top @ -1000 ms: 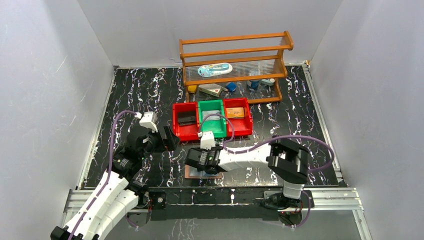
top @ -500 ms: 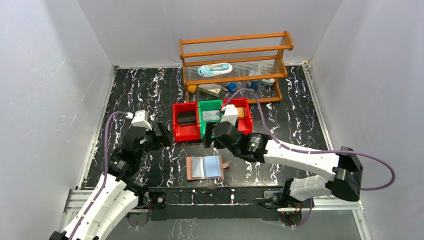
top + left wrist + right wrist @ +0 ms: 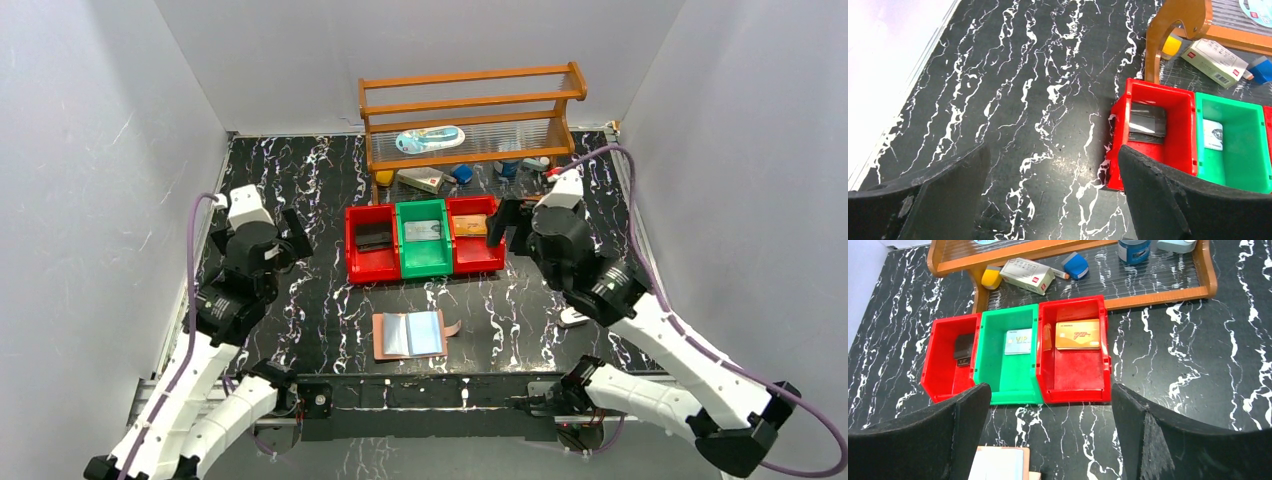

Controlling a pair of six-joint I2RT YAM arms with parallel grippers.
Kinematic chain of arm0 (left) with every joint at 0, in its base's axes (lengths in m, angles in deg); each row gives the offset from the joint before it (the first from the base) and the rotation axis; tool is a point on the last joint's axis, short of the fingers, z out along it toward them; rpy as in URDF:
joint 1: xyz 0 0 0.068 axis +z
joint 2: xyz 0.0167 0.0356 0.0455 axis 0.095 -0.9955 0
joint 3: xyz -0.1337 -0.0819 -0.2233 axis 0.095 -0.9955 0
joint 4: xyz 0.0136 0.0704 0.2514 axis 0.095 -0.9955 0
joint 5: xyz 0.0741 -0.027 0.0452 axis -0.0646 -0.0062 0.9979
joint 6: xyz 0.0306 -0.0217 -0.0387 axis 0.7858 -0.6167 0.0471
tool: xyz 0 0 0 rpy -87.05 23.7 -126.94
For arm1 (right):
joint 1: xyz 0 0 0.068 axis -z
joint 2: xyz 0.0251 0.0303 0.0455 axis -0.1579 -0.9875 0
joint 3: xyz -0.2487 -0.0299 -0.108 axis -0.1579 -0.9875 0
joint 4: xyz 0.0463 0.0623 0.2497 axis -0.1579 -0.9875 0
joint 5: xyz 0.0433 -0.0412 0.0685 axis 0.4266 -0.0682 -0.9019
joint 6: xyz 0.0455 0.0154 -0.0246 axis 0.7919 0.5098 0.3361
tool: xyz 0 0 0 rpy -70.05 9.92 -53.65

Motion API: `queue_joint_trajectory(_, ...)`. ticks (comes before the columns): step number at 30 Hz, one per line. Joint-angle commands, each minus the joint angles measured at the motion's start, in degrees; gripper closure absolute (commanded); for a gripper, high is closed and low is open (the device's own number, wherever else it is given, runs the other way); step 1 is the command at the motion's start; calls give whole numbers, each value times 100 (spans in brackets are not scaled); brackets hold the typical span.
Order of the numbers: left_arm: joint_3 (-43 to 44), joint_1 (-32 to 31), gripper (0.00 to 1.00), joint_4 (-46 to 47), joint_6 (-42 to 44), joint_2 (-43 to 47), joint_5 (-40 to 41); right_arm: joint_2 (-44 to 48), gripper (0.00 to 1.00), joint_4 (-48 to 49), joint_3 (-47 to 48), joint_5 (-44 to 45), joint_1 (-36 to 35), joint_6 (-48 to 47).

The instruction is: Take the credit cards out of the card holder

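Left arm (image 3: 185, 375) is up over the left side of the tabletop (image 3: 300, 170). Left jaws spread wide, nothing between them, aimed toward the bins, well apart from the holder

Three bins sit in a row mid-tabletop, side walls touching, cards lying flat in them:
- left red bin (image 3: 372, 268): black cards (image 3: 373, 237), toward the back end
- green bin (image 3: 425, 265): silver-grey card (image 3: 1018, 341), toward the back end, "VIP" readable in right wrist view
- right red bin (image 3: 478, 262): orange card (image 3: 1078, 334), face up near the back wall

Holder (image 3: 408, 335) lies opened flat on the tabletop in front of the green bin, near the front edge, between the two arm bases and apart from the bins. Sleeves face up, silvery-blue. Snap tab (image 3: 452, 328) sticks out on its right side. Can't tell whether any card sits in the sleeves. Right wrist view only catches its far corner at the bottom edge

Rack (image 3: 470, 100) stands at the back behind the bins, with small items on the lower shelf and a pale oval pack on the upper one

Right arm (image 3: 680, 345) reaches up over the right side. Right jaws spread wide and empty, held above the tabletop by the right edge of the right red bin in the top view, looking down across all three bins, touching nothing
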Motion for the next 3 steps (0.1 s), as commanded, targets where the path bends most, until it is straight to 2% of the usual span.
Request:
queue_joint_trajectory(1, 193, 39, 2, -398, -7, 126, 413, 233, 2, -66, -70, -81, -3, -161)
queue_joint_trajectory(3, 224, 37, 2, -564, -190, 57, 558, 183, 2, -24, -54, -161, -4, -177)
